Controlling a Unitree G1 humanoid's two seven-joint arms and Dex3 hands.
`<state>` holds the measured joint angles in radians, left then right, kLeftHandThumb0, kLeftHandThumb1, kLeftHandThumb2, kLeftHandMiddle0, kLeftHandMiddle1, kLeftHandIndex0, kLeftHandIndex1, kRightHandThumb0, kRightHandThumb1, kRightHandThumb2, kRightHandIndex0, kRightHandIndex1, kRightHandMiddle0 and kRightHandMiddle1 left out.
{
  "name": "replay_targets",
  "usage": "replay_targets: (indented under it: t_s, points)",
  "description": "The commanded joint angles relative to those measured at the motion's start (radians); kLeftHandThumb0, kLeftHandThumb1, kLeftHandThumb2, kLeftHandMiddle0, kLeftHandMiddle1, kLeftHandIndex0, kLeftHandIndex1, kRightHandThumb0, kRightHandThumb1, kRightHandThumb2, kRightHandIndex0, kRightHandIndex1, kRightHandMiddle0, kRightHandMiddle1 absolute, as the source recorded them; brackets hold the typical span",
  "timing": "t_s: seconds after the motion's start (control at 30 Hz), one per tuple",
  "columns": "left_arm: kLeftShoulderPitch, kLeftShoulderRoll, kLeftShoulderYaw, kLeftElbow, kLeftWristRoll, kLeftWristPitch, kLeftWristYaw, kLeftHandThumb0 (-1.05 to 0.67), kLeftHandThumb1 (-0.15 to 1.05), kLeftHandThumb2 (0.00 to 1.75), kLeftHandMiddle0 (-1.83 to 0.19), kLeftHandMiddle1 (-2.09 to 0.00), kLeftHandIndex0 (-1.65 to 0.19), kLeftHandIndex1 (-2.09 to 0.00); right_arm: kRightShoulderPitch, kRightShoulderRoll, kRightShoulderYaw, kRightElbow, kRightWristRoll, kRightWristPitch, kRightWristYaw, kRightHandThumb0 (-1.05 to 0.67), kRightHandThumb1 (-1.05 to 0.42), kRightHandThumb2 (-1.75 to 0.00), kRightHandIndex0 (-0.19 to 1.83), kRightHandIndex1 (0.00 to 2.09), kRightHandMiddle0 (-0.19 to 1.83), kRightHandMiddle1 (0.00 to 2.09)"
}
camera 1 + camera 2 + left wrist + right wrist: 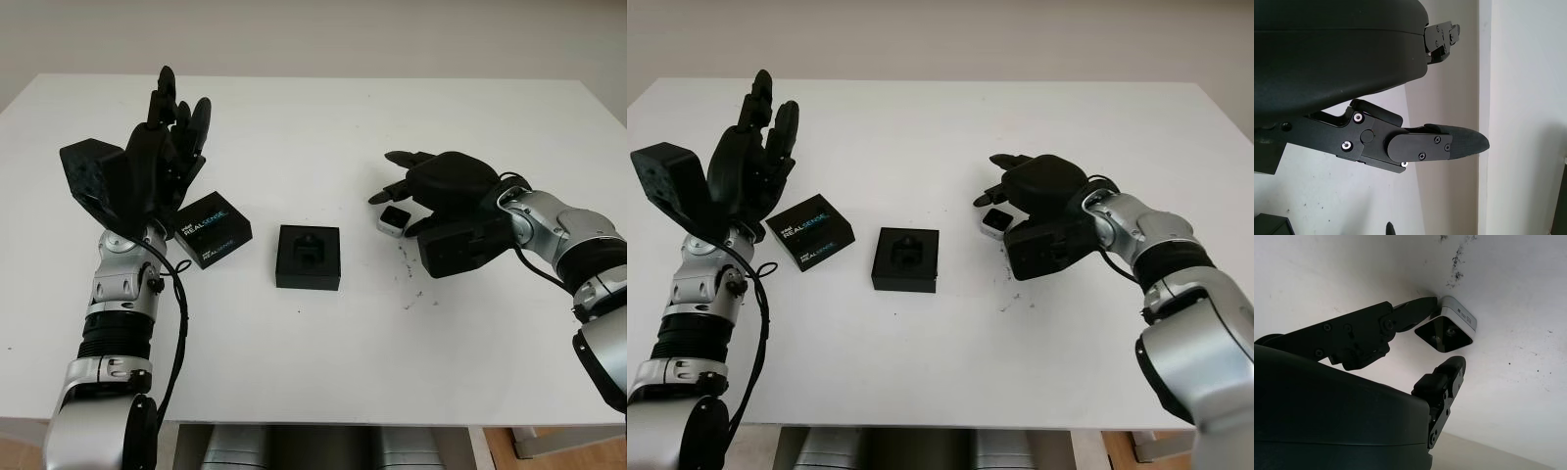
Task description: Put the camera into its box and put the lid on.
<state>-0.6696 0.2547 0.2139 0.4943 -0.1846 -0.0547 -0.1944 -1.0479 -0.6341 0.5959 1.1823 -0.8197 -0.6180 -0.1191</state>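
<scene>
The small silver camera (394, 219) with a black face lies on the white table, right of centre. My right hand (395, 206) hovers over it, the thumb touching its side and one fingertip just short of its other edge. The open black box (309, 257) with a foam insert sits at the table's middle. Its lid (213, 229), printed REALSENSE, lies just left of the box. My left hand (176, 122) is raised above and left of the lid, open and holding nothing.
Dark smudges (407, 262) mark the table (313, 372) in front of my right hand. The table's far edge meets a pale wall. The front edge runs close to the robot's body.
</scene>
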Motion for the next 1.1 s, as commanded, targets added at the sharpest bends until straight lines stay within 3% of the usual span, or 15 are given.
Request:
replay_targets:
  t_s: [0.0, 0.17, 0.2, 0.27, 0.4, 1.07]
  points:
    - [0.004, 0.008, -0.004, -0.015, 0.006, 0.001, -0.001, -0.63, 1.05, 0.39, 0.17, -0.06, 0.18, -0.03, 0.006, 0.004, 0.005, 0.010, -0.008, 0.002, -0.011, -0.30, -0.95, -0.06, 0.11, 0.06, 0.77, 0.15]
    - [0.002, 0.007, -0.002, -0.016, 0.004, 0.006, 0.000, -0.62, 1.05, 0.40, 0.17, -0.05, 0.18, -0.04, 0.002, 0.001, 0.016, 0.018, -0.026, 0.010, -0.026, -0.32, -0.95, -0.06, 0.12, 0.06, 0.83, 0.23]
    - [0.001, 0.007, -0.002, -0.015, 0.004, 0.006, 0.000, -0.63, 1.05, 0.39, 0.17, -0.05, 0.18, -0.04, 0.001, 0.001, 0.017, 0.020, -0.026, 0.012, -0.024, -0.32, -0.97, -0.06, 0.12, 0.06, 0.78, 0.35]
    - [0.000, 0.010, -0.004, -0.011, 0.008, 0.004, -0.001, -0.64, 1.05, 0.39, 0.17, -0.06, 0.17, -0.04, -0.002, 0.002, 0.019, 0.025, -0.027, 0.019, -0.016, -0.33, -0.98, -0.05, 0.12, 0.05, 0.50, 0.91]
    - [-0.005, 0.012, -0.007, -0.008, 0.012, 0.006, -0.001, -0.63, 1.05, 0.40, 0.18, -0.05, 0.18, -0.04, -0.005, 0.001, 0.023, 0.028, -0.031, 0.028, -0.010, -0.35, -0.99, -0.05, 0.13, 0.06, 0.39, 1.18]
    - [-0.004, 0.009, -0.009, -0.012, 0.021, 0.032, -0.001, -0.63, 1.05, 0.40, 0.19, -0.02, 0.19, -0.01, 0.014, 0.016, -0.064, 0.044, 0.101, 0.057, 0.144, -0.34, -0.95, -0.05, 0.17, 0.07, 0.39, 1.27]
